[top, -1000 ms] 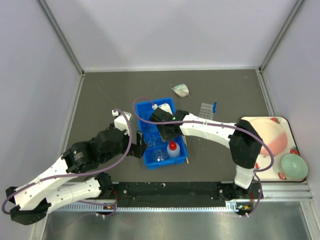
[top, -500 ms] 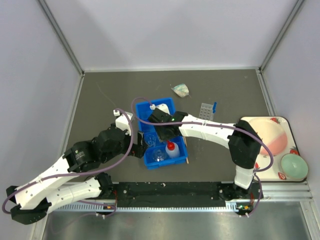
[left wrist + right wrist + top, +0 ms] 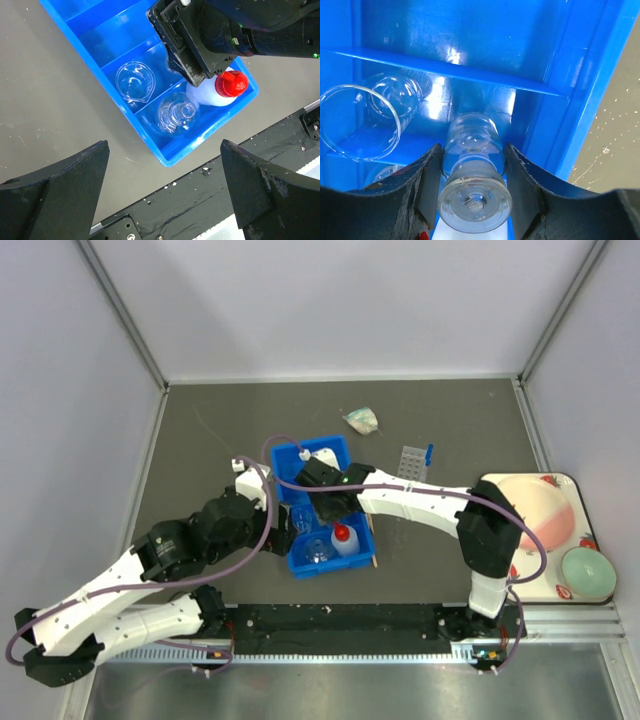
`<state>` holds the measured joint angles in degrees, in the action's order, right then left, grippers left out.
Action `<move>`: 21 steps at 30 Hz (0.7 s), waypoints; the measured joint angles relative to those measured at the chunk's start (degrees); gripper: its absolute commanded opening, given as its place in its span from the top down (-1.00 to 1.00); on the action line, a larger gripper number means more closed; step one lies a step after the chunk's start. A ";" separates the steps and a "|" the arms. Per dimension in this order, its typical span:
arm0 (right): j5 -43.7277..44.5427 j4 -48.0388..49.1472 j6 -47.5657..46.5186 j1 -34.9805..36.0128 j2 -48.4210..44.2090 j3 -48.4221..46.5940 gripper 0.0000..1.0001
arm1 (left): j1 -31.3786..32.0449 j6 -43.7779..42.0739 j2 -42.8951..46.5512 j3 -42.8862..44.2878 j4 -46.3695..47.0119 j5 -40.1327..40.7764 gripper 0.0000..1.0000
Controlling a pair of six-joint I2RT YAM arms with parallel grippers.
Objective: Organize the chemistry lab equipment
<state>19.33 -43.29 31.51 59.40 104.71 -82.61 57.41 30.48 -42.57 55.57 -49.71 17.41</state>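
My right gripper (image 3: 331,502) reaches down into the blue divided bin (image 3: 297,457). In the right wrist view the right gripper (image 3: 473,149) is shut on a small clear glass flask (image 3: 473,192), held over a middle compartment. A clear beaker (image 3: 356,122) lies to its left. My left gripper (image 3: 162,197) is open and empty, hovering above the table at the bin's near left corner. Below it I see the beaker (image 3: 133,80), a second flask (image 3: 177,112) and the white squeeze bottle with red nozzle (image 3: 230,84) in the bin. The clear tube rack (image 3: 412,460) and a blue-capped tube (image 3: 429,452) sit right of the bin.
A wooden stick-like clamp (image 3: 373,536) lies along the bin's right side. A crumpled pale item (image 3: 360,420) lies at the back. The strawberry-patterned tray (image 3: 566,484) with the pale green bowl (image 3: 587,575) stands at the right edge. A black rail (image 3: 210,200) borders the near side.
My left arm has barely moved. My right gripper has moved slightly left over the bin, still shut on the flask.
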 measured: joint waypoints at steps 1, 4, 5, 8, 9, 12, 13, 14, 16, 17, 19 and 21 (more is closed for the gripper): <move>0.04 -0.04 -0.02 0.09 0.00 0.00 0.48 | 0.00 0.00 -0.09 0.00 0.00 0.02 -0.97; 0.37 -1.05 -0.39 0.90 -0.07 -0.39 0.48 | 0.00 0.00 -0.24 0.00 0.02 0.00 -0.97; 0.68 -1.38 -0.42 1.33 -0.09 -0.61 0.48 | 0.00 0.00 -0.35 0.00 0.00 0.00 -0.97; 2.08 -2.32 -0.44 2.75 -0.50 -1.55 0.48 | 0.00 0.00 -0.59 0.00 0.07 0.00 -0.97; 2.34 -2.56 -0.42 3.06 -0.85 -1.77 0.48 | 0.00 0.00 -0.66 0.00 0.09 0.00 -0.97; 3.17 -3.56 -0.46 3.61 -2.58 -2.16 0.48 | 0.00 0.00 -0.83 0.00 0.28 0.00 -0.97; 3.39 -4.26 -0.52 3.63 -3.08 -2.58 0.47 | 0.00 0.02 -0.83 0.00 0.39 0.00 -0.97; 3.58 -4.50 -0.61 3.65 -3.37 -2.82 0.47 | 0.00 0.00 -0.83 0.00 0.48 0.00 -0.97; 4.02 -5.05 -0.87 3.65 -3.65 -3.58 0.47 | 0.00 0.00 -0.83 0.00 0.66 0.00 -0.97; 4.24 -5.18 -0.98 3.65 -3.69 -3.85 0.47 | 0.00 0.00 -0.83 0.00 0.72 0.00 -0.97; 4.83 -5.64 -1.29 3.65 -3.72 -4.20 0.46 | 0.00 0.02 -0.83 0.00 0.85 0.00 -0.97; 5.33 -6.23 -1.51 3.65 -3.72 -4.50 0.46 | 0.00 0.02 -0.83 0.00 0.87 0.00 -0.97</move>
<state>24.67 -49.52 30.00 63.05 100.99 -87.11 57.41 30.50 -43.40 55.57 -48.84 17.41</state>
